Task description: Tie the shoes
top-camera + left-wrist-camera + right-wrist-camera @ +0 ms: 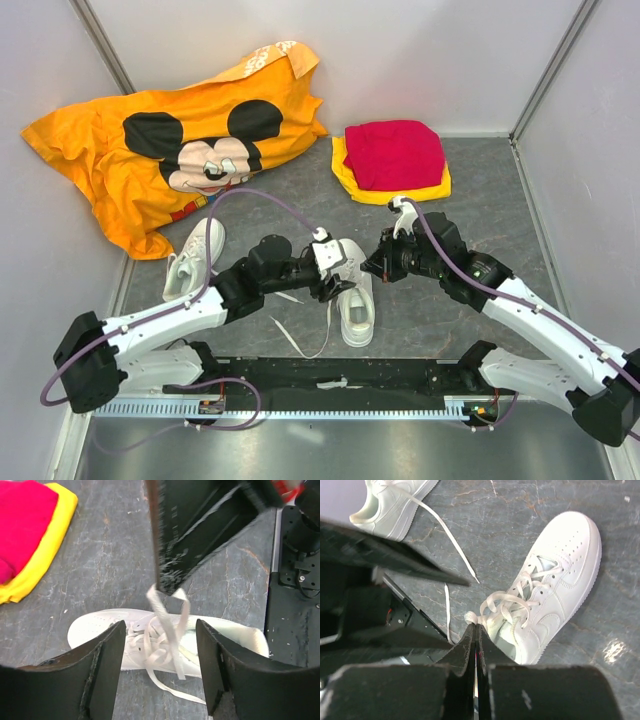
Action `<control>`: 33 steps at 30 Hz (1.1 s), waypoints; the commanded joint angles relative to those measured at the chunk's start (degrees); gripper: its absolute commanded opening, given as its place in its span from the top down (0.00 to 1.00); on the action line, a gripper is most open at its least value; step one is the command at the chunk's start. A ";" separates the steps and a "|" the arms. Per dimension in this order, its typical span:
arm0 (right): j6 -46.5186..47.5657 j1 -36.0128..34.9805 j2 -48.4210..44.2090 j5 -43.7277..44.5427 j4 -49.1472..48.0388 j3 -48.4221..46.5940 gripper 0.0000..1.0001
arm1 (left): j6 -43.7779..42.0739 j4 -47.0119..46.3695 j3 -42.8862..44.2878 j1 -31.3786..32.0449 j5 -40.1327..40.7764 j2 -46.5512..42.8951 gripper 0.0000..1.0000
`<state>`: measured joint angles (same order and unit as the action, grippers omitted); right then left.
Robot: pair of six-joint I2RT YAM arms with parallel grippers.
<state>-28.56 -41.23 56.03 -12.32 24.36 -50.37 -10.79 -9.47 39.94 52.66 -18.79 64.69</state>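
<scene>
Over the middle sneaker (356, 300), the right gripper (475, 627) is clenched on its lace (502, 600) — the left gripper (160, 626) hangs just above it, fingers spread wide.

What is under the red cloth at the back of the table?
A yellow cloth lies under the red cloth, showing along its left and near edges. The rest beneath is covered, so nothing more can be told.

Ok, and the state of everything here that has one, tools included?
Middle shoe: upright, untied.
Left tool: open, over that shoe.
Right tool: shut on its lace.
Left-hand shoe: upright, untied, one lace end trailing loose.
Red cloth: folded, lying on the yellow cloth.
Orange shirt: rumpled, propped against the walls.
</scene>
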 commanded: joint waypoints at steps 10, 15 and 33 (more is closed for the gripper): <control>-10.64 0.28 0.40 0.54 -3.35 0.97 1.00 | 5.95 -4.67 2.68 5.78 18.52 2.81 0.33; -11.96 0.28 0.39 0.19 -3.88 1.41 1.00 | 5.87 -6.61 2.33 7.10 20.09 3.08 0.41; -15.04 1.86 0.40 0.37 -5.81 2.38 1.00 | 8.15 -8.10 3.47 8.60 22.99 5.01 0.32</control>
<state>-42.26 -39.55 56.97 -11.75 20.45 -48.51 -5.10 -13.93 40.58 60.93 0.30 68.18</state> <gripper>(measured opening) 0.007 0.691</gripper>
